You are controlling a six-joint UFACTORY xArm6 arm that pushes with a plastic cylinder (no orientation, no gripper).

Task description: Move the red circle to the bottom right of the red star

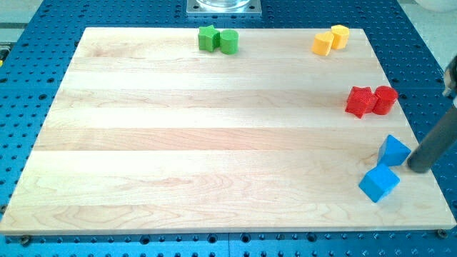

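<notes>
The red star point(359, 101) lies near the board's right edge, in the upper half. The red circle point(385, 99) sits touching it on its right side, at about the same height. My tip point(419, 168) is at the end of a dark rod that comes in from the view's right edge. It rests near the board's right edge, well below the red circle and just right of the upper blue block point(393, 150).
A second blue block point(379, 183) lies below the first. A green star point(208, 38) and green circle point(228, 42) sit together at the top middle. Two yellow blocks point(323, 43) point(340, 36) sit at the top right. The wooden board point(214, 143) lies on a blue perforated table.
</notes>
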